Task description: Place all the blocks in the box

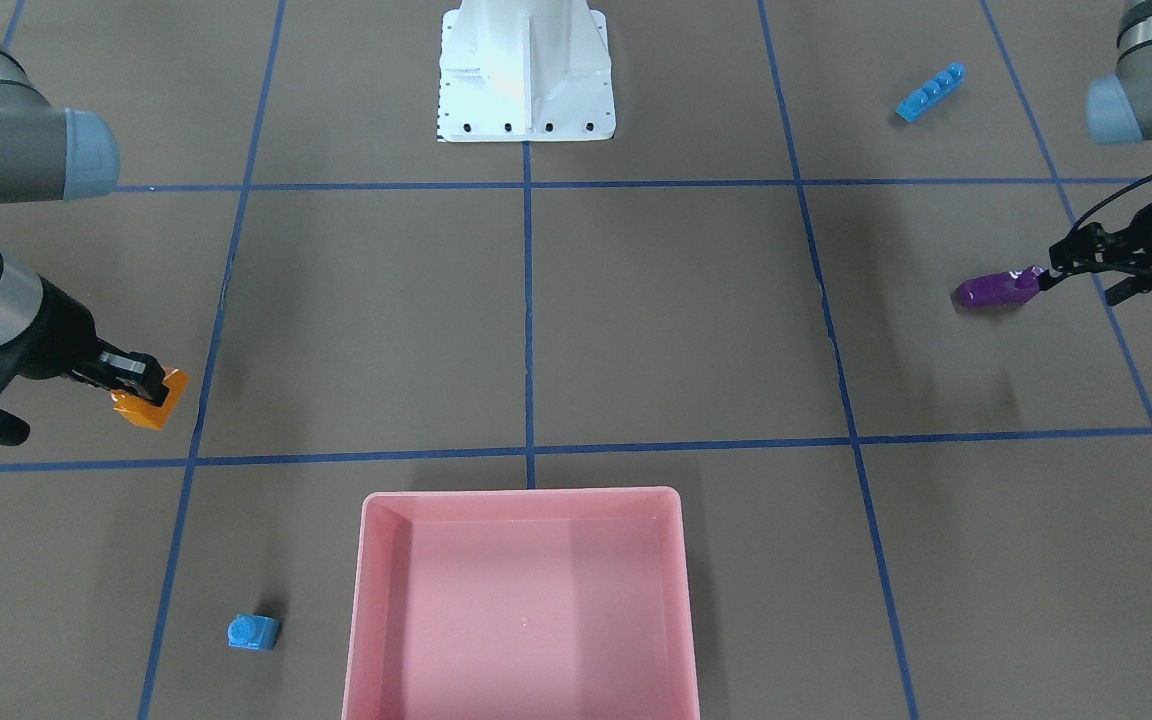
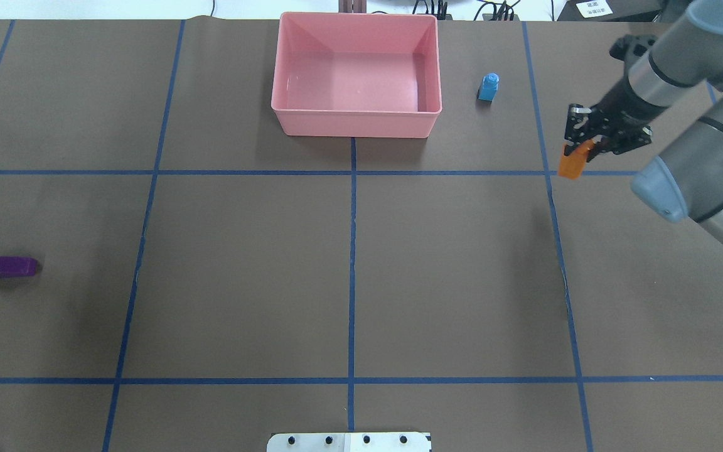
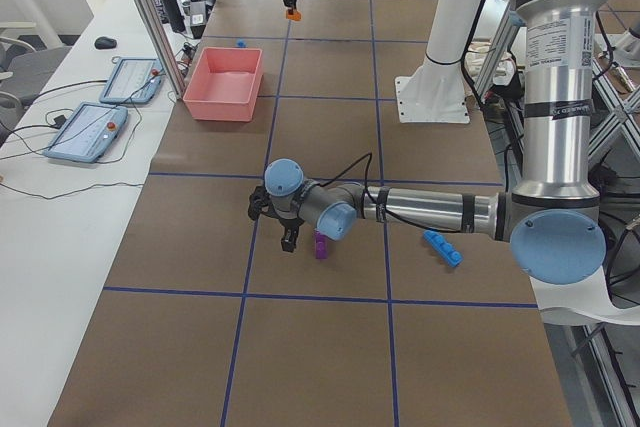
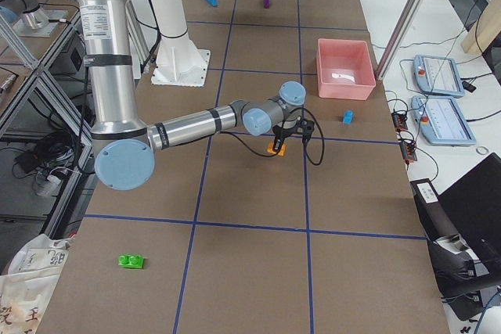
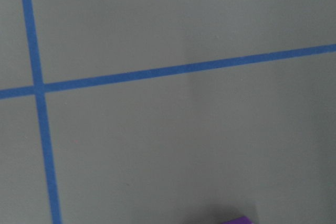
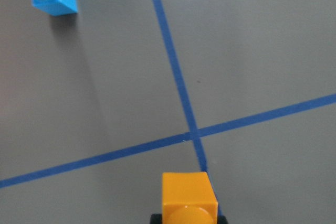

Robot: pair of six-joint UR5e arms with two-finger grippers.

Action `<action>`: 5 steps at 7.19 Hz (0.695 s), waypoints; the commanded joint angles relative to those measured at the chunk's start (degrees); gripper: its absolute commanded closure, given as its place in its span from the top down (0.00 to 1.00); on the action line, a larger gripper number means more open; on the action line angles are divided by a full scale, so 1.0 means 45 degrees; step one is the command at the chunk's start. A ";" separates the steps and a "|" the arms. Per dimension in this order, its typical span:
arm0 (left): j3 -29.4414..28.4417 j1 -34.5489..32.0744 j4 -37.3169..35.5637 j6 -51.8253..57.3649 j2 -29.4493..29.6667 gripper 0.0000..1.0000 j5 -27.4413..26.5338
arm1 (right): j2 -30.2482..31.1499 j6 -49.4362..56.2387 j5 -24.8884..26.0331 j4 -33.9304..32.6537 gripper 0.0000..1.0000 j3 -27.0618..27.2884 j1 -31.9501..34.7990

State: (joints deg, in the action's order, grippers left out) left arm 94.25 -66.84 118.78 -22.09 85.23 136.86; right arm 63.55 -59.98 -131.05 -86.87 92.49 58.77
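My right gripper [image 1: 148, 388] is shut on the orange sloped brick [image 1: 151, 408] and holds it well above the table; it also shows in the overhead view [image 2: 573, 162] and the right wrist view [image 6: 188, 199]. The tiny blue brick [image 2: 488, 87] stands right of the pink box [image 2: 355, 124]. My left gripper [image 1: 1056, 270] is open and empty, beside the end of the long purple brick [image 1: 998, 289], which lies on the table [image 2: 0, 265]. The long blue brick [image 1: 931, 92] lies farther back. The green brick [image 4: 131, 260] lies far off on the right arm's side.
The white robot base plate [image 1: 526, 100] stands at the middle of the near edge. Blue tape lines [image 2: 352, 251] divide the brown table into squares. The pink box [image 1: 521, 492] holds nothing. Tablets [image 3: 105, 117] lie beyond the table's far edge.
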 commanded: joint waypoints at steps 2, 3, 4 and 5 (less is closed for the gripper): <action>0.0674 0.0751 0.1709 0.5510 -0.1108 0.93 -0.1389 | -0.5068 -0.0825 0.0080 -0.0250 0.00 -0.4095 -0.0090; 0.0715 0.0732 0.1729 0.7487 -0.1186 0.97 -0.1389 | -0.6433 -0.1681 0.0138 0.0043 0.00 -0.5635 -0.0188; 0.0754 0.0790 0.1729 0.8280 -0.1128 0.97 -0.1389 | -0.7355 -0.2424 0.0467 0.1148 0.00 -0.7139 -0.0440; 0.0716 0.1274 0.1729 0.8868 -0.0973 0.99 -0.1409 | -0.7945 -0.3398 0.1148 0.2745 0.00 -0.8643 -0.0887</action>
State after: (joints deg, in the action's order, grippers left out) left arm 97.46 -62.81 126.48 13.05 80.35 130.65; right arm 32.32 -70.20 -128.80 -81.95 62.25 56.77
